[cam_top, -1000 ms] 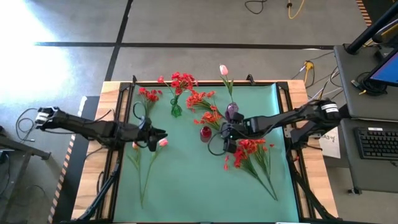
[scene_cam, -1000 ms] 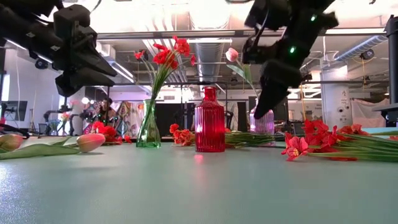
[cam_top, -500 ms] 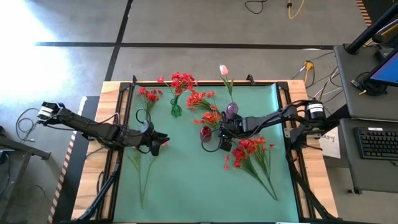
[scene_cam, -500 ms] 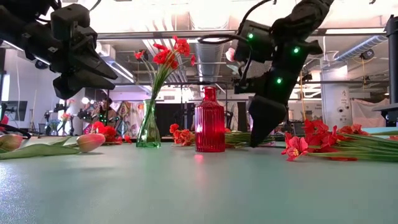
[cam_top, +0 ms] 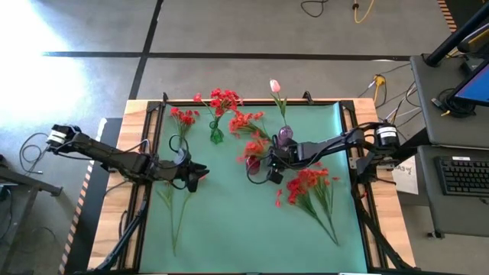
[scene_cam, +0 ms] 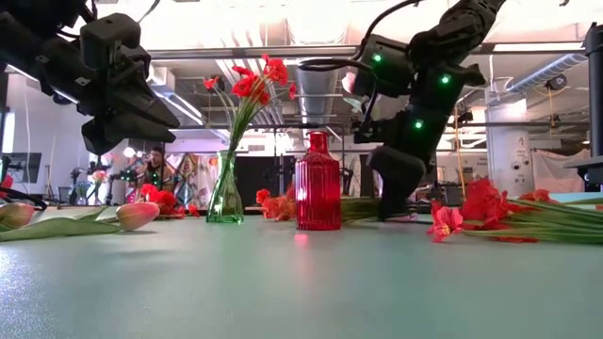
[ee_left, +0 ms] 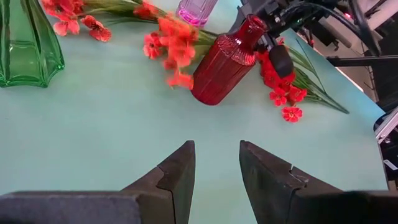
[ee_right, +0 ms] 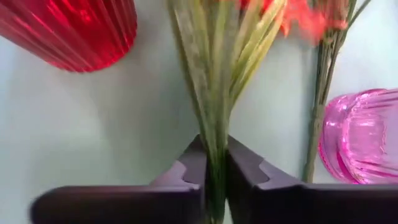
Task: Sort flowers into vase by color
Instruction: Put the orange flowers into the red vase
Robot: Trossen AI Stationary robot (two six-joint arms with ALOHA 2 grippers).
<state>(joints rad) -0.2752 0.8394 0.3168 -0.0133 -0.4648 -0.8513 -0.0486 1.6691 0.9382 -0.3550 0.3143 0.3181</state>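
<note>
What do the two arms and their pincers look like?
Both arms are dark and jointed, with black cables looped alongside. The left pincer has two dark wedge-shaped fingers. The right pincer has matching dark fingers; green lights glow on the right arm.

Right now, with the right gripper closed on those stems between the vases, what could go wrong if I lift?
The right gripper pinches a bunch of green stems, so several flowers may rise together. The red vase and the pink vase flank it closely; a swinging lift might tip either. Red blossoms lying beside could tangle and drag along. The left gripper hovers open, clear of this.
</note>
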